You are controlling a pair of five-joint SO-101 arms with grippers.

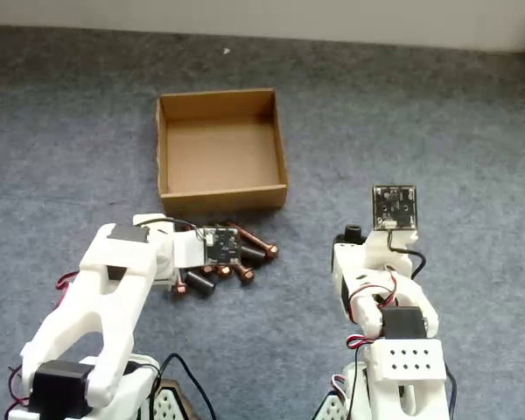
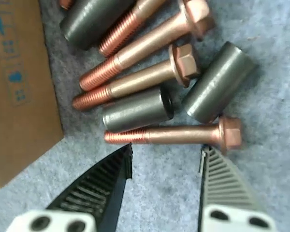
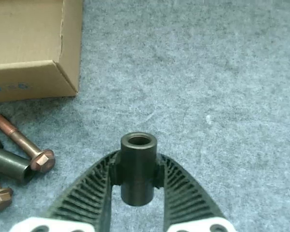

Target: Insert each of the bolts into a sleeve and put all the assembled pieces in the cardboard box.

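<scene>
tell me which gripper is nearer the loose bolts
Left. The left gripper hangs open right over the bolts; the right gripper, shut on a sleeve, sits well off to their side.

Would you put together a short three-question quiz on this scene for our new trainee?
1. True or false: the cardboard box holds an assembled piece.
2. The right gripper is shut on: A a nut, B a sleeve, C nothing?
3. Fill in: the left gripper, just short of a bolt, is ____.
Key: 1 false; 2 B; 3 open.
</scene>
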